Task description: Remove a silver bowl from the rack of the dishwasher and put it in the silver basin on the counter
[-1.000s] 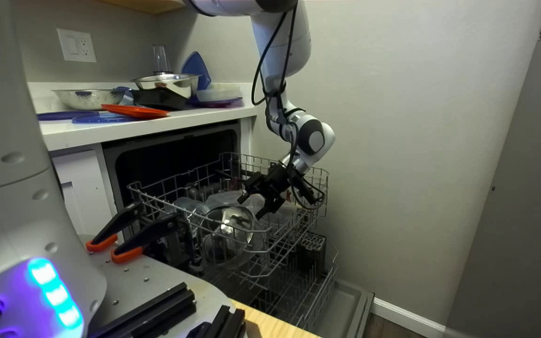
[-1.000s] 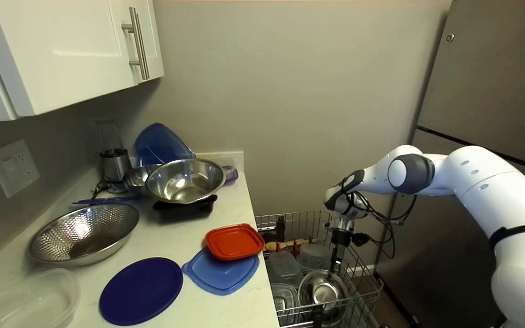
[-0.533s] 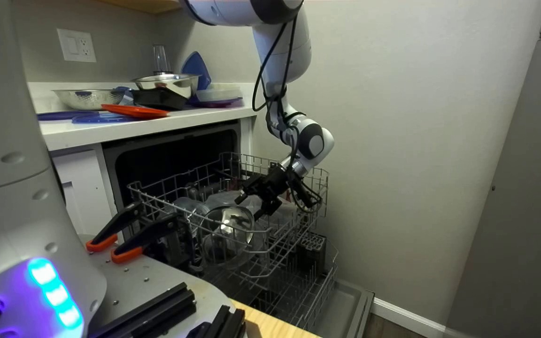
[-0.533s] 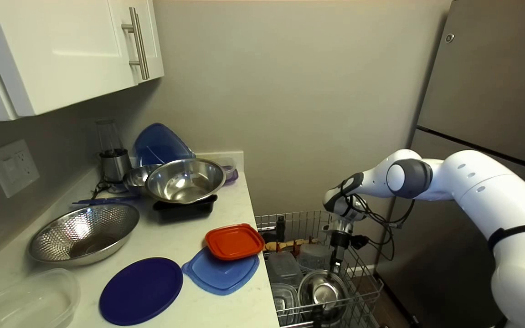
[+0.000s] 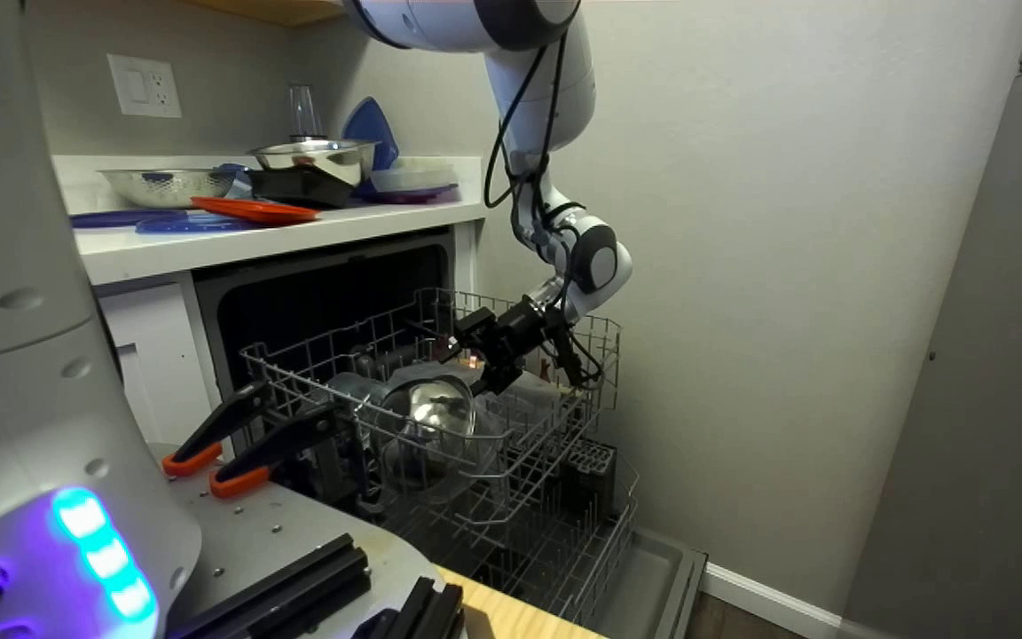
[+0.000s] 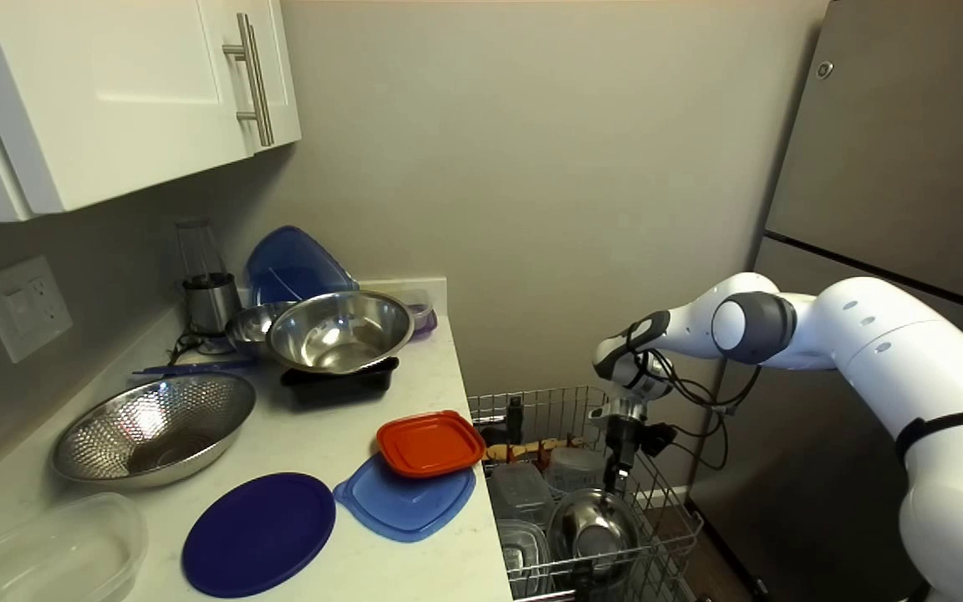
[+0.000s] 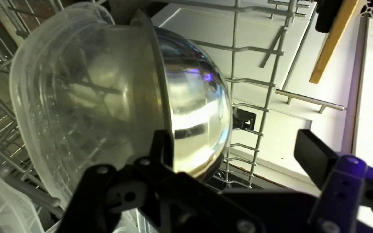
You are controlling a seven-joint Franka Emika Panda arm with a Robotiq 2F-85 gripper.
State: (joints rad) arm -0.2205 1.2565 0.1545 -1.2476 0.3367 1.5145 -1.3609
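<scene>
In the wrist view, your gripper [image 7: 233,142] stands with its fingers spread well apart. Ahead of them, within the gap, you find the silver bowl [image 7: 199,103], tipped on its side, its rim right at one finger and its rounded outside turned toward the opposite one. You cannot tell from here whether the nearer finger touches the rim. Just past that same finger sits a clear plastic container [image 7: 76,81], alongside the open side of the bowl. Beyond the bowl, ahead of the gripper, run the wires of the rack [image 7: 266,109].

An exterior view shows you the gripper angled down into the rack, with the silver bowl just below its fingertips. The dishwasher [image 5: 334,302] shows its dark cavity off to the gripper's side, and the counter [image 5: 298,238] lies higher than the gripper.

In an exterior view you also see the silver basin [image 6: 339,334] up on the counter, well apart from the gripper, resting on a black tray [image 6: 331,389]. Nearer the gripper, at the counter's edge, a red lid [image 6: 431,443] overlaps a light blue lid [image 6: 406,506].
</scene>
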